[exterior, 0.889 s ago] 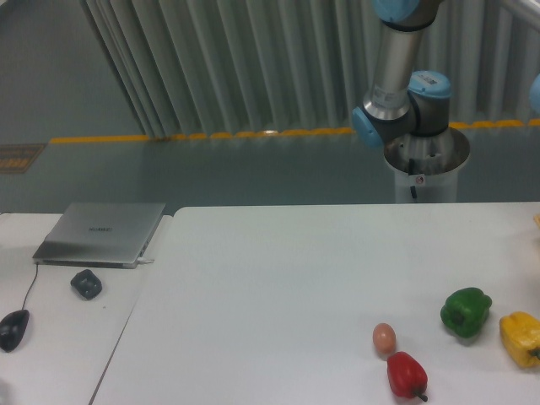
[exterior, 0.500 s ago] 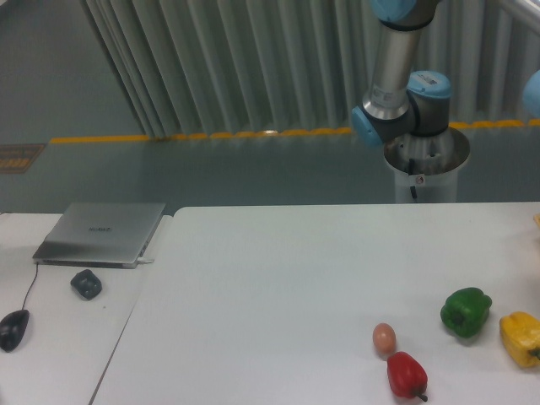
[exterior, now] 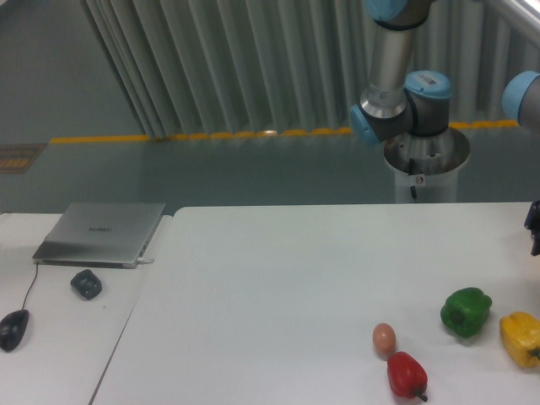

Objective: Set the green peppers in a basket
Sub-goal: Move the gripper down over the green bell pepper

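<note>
Green pepper (exterior: 466, 311) sits on the white worktop (exterior: 295, 278), lower right area, resting free with nothing gripping it. Glossy dark green, lumpy, lobed. Yellow pepper (exterior: 521, 337) lies just beside it to the right and slightly nearer the camera, partly cut by the frame edge; cannot tell if the 2 touch. Red pepper (exterior: 406, 375) lies near the front edge, left of and below the green one, stem pointing right. A small tan egg-shaped object (exterior: 384, 337) sits just above-left of the red pepper, very close to it or touching.

Only a dark sliver of the claw (exterior: 533, 226) shows at the right frame edge, above the worktop and well above the yellow pepper, apart from the green pepper. Cannot tell if it is released or clenched; most of it is cut off. Arm (exterior: 396, 67) rises behind the worktop from a grey pedestal (exterior: 426, 173), blue-capped joints, another blue joint at far right edge.

No basket visible in this view.

Left side, on a separate worktop: closed silver laptop (exterior: 101, 233), a small dark grey lump (exterior: 86, 283) in front of it, and a black mouse (exterior: 13, 328) with cable at the left edge.
</note>
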